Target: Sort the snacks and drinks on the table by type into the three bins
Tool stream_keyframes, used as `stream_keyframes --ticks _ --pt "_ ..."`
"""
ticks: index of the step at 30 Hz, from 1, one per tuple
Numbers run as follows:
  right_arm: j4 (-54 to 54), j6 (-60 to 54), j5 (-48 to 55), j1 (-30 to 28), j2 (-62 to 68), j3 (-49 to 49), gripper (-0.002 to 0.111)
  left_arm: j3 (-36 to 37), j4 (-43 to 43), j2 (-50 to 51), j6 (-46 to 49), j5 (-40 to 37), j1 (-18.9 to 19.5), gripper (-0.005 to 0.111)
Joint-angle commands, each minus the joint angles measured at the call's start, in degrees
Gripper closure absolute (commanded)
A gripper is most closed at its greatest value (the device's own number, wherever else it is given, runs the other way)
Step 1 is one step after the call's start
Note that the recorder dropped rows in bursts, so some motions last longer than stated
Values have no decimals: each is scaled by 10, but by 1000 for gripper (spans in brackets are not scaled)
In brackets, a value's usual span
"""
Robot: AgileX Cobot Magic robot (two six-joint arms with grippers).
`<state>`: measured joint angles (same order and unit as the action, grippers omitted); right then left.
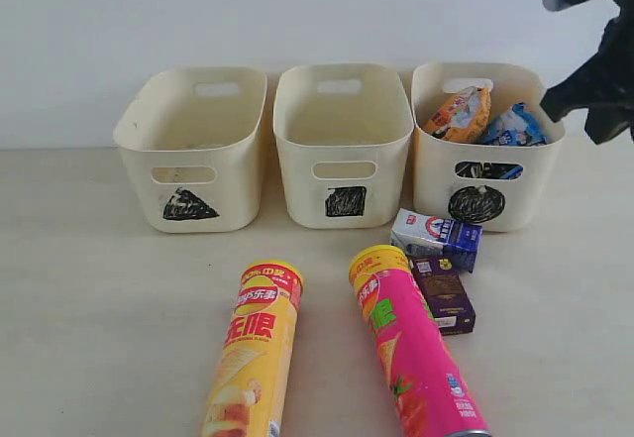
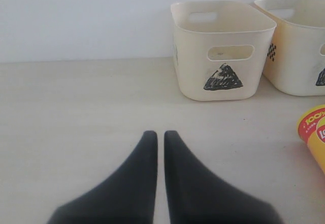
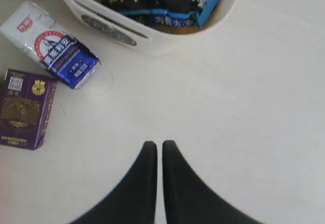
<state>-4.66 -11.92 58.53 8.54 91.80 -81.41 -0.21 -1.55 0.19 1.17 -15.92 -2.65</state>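
right wrist view: right gripper pinched closed, empty; circle bin ahead, blue packet inside. cartons step: white-blue carton ahead, toward left arm's side; needs jaws opened, descent onto it. left gripper closed.

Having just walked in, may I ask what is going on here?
A two-armed robot is sorting snacks into bins. The orange packet and blue packet lie in the circle bin; the yellow tube, pink tube, white-blue carton and purple carton lie on the table. The left end effector and right end effector are shut, empty.
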Motion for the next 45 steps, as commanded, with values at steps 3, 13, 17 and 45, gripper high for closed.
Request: stream_keyframes --ticks 3,13,17,45 --pt "-3 -5 -54 -8 -47 84 108 2 0 -2 -3 5 2 103" --pt "0 15 -84 -136 -89 179 108 2 0 -2 -3 5 2 103" --pt "14 26 -138 -153 -124 214 108 2 0 -2 -3 5 2 103" --pt "76 74 -567 -153 -679 611 108 2 0 -2 -3 5 2 103"
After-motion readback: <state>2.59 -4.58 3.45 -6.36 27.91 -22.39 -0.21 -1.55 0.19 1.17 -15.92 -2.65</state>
